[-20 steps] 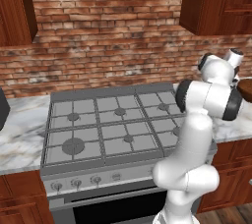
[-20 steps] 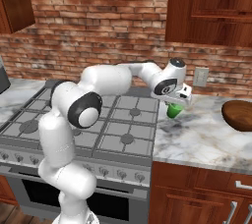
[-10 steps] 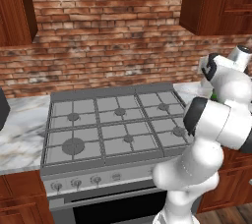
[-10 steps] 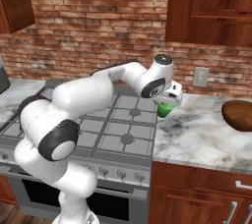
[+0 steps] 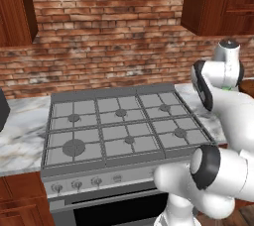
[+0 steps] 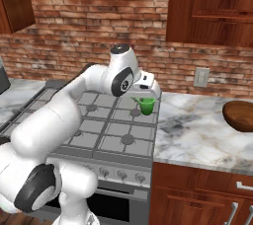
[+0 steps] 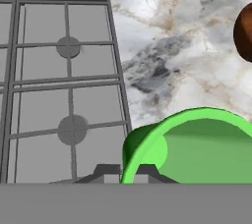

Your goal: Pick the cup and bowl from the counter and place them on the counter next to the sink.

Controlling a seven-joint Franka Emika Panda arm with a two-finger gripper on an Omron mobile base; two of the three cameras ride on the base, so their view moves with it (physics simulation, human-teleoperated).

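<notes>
My gripper [image 6: 145, 96] is shut on the rim of the small bright green cup [image 6: 146, 105], holding it in the air over the right edge of the stove. From the hand camera the cup [image 7: 189, 147] hangs close below, its rim pinched between the dark fingertips [image 7: 107, 171]. The dark brown wooden bowl [image 6: 239, 115] rests on the marble counter [image 6: 197, 128] far to the right; its edge [image 7: 243, 31] shows at the right of the hand view. The sink is out of view.
A grey gas stove [image 5: 119, 128] with several burners fills the middle, with marble counter [image 5: 20, 136] on its left too. Brick wall behind, wood cabinets [image 6: 212, 7] above right. A wall outlet [image 6: 201, 77] sits above the right counter.
The arm has swung left with the cup, carrying it from above the right counter to above the stove's right edge. The base has not turned.
</notes>
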